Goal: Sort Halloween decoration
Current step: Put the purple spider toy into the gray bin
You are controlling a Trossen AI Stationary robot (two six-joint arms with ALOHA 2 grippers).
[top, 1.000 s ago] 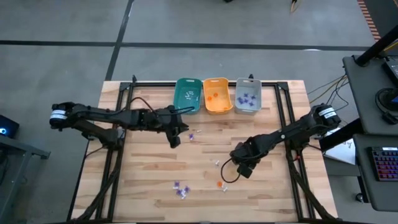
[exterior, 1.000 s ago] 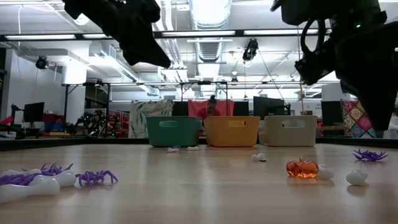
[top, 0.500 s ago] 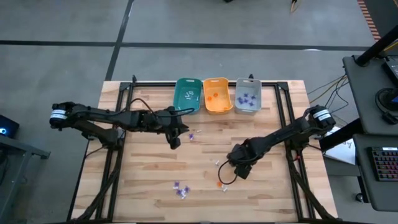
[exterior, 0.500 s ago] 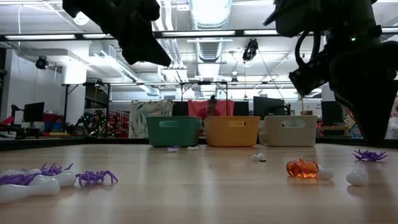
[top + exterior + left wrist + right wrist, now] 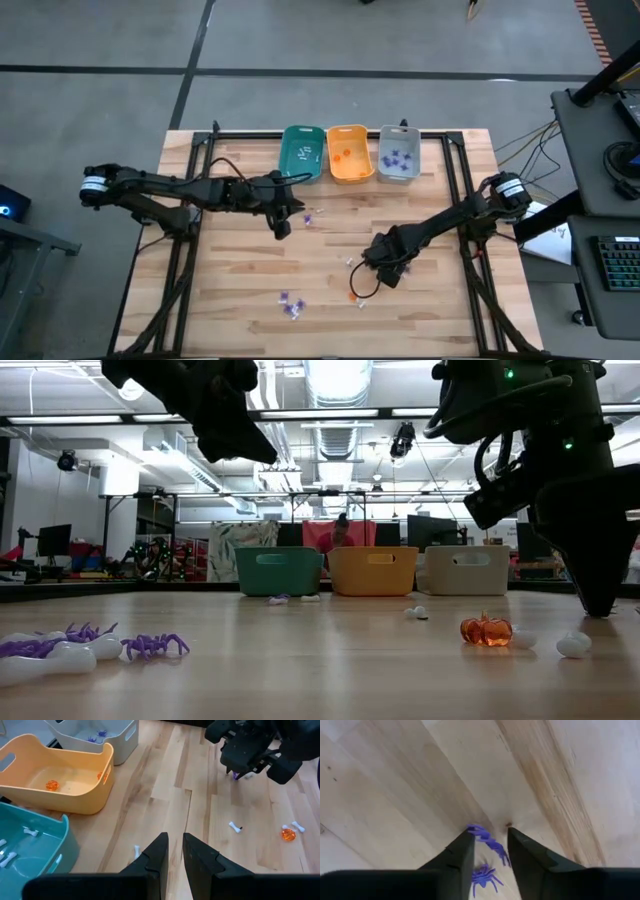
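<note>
A pale plank table [image 5: 240, 280] filled my overhead feed, with a teal bin [image 5: 302, 153], an orange bin [image 5: 349, 153] and a grey bin [image 5: 398, 153] lined up along its far edge. My right arm reached in from the right side, bent low over the middle of the boards, its right gripper [image 5: 489, 851] tipped down at the wood with the fingers a narrow gap apart and two purple spiders [image 5: 486, 857] lying between the tips, not clamped as far as I could tell. In the level view that gripper's tip stood on the table just beside a white piece [image 5: 573, 645] and near an orange pumpkin [image 5: 486, 630]. My left arm stretched across from the left edge and hung above the boards near the teal bin; the left gripper [image 5: 174, 851] showed its fingers nearly together, holding nothing. More purple spiders [image 5: 152, 646] and white bones [image 5: 55, 658] lay scattered at the near side of the table, and a few small pieces sat inside each bin.
</note>
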